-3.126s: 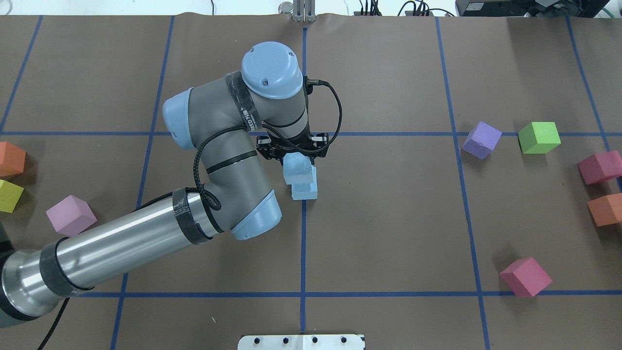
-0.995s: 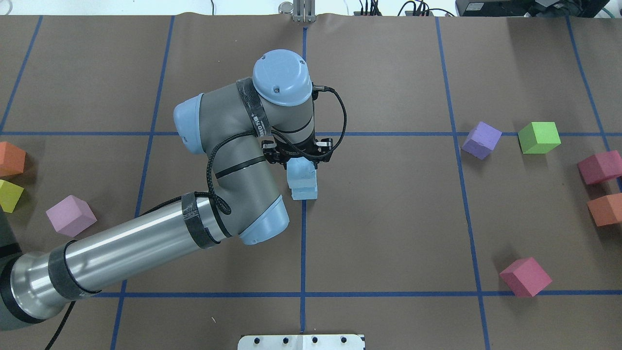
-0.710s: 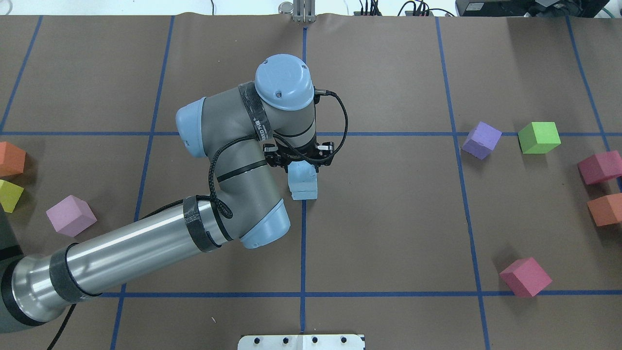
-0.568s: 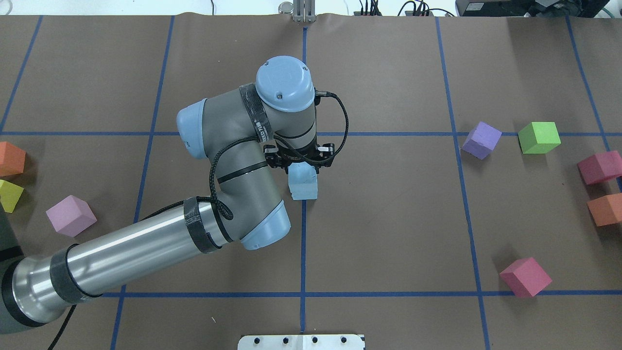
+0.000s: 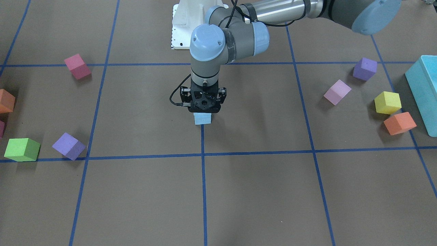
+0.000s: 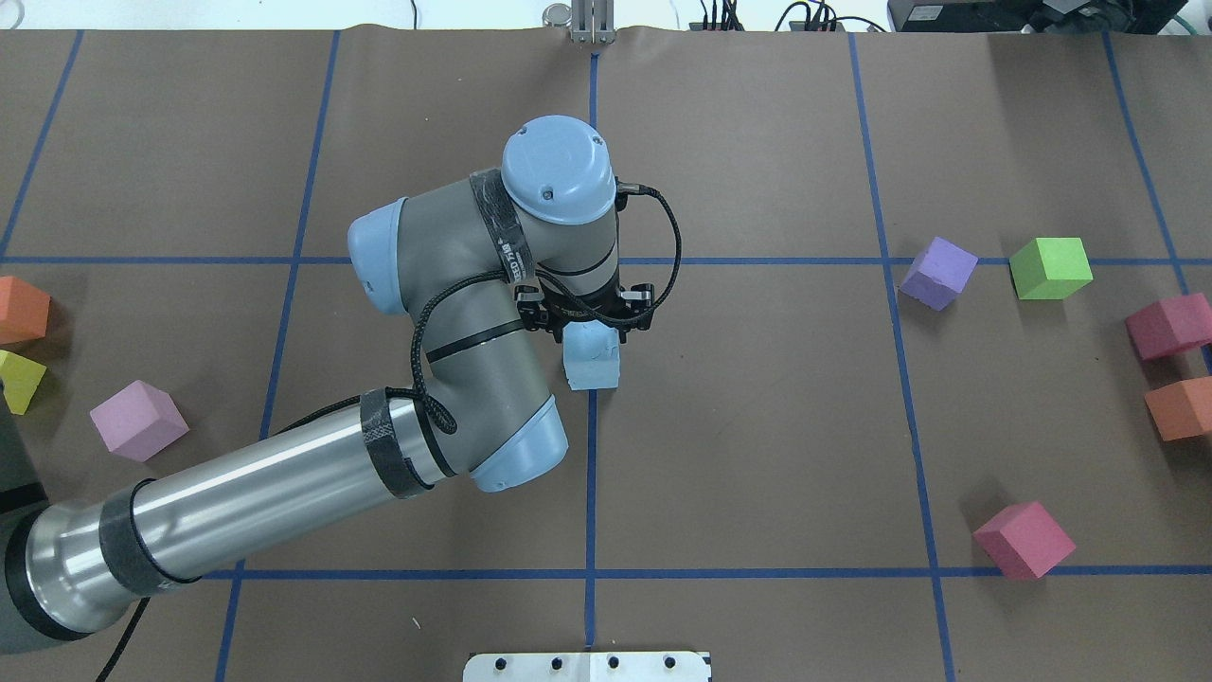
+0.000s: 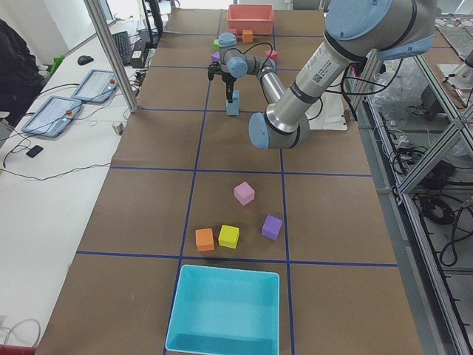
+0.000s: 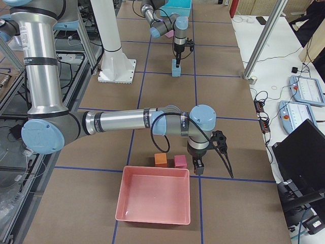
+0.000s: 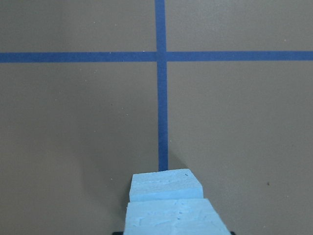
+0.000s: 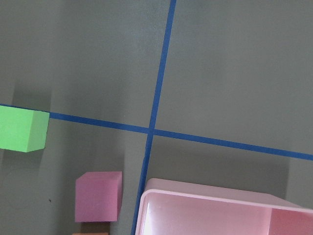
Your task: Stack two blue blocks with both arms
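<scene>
My left gripper (image 6: pixel 592 325) is part open and has just let go of a pale blue block (image 6: pixel 589 343) on top of the second blue block (image 6: pixel 597 379), close to the table's centre line. In the left wrist view the upper block (image 9: pixel 176 218) sits just above and in line with the lower block (image 9: pixel 166 185). The front-facing view shows the gripper (image 5: pixel 203 110) straight over the blue pair (image 5: pixel 202 119). My right gripper (image 8: pixel 198 166) shows only in the exterior right view, beside the pink tray (image 8: pixel 155 201). I cannot tell whether it is open or shut.
Coloured cubes lie at the right: purple (image 6: pixel 937 273), green (image 6: pixel 1049 268), magenta (image 6: pixel 1169 325), orange (image 6: pixel 1179 407), red-pink (image 6: pixel 1023 540). At the left lie pink (image 6: pixel 137 419), yellow (image 6: pixel 17 381) and orange (image 6: pixel 21 310) cubes. A turquoise bin (image 7: pixel 225 310) stands at the left end.
My left gripper has shifted slightly right and come down with its blue block, which now lines up over the lower blue block instead of overhanging it.
</scene>
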`<control>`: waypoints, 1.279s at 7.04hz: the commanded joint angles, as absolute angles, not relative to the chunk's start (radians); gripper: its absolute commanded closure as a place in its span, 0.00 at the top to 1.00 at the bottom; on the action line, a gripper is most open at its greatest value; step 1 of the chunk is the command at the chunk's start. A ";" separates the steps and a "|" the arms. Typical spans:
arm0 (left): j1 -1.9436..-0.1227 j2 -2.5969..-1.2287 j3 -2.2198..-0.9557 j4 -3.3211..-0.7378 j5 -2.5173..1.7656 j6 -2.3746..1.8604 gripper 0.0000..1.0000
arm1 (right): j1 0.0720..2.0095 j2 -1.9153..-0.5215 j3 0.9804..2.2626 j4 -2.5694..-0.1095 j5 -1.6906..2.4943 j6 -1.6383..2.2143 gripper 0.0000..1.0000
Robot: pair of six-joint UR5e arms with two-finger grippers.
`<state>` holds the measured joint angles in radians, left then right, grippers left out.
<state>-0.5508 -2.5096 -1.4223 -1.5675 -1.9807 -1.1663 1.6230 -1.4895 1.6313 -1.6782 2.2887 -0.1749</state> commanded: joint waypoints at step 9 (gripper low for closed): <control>-1.250 -1.816 -1.898 -1.476 -2.368 -0.267 0.98 | 1.623 -1.486 1.632 -1.680 2.301 -0.140 1.00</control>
<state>-1.0992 -1.9796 -1.8693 -1.4766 -2.3108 -0.4907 1.6229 -1.4900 1.6316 -1.6783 2.2957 -0.1558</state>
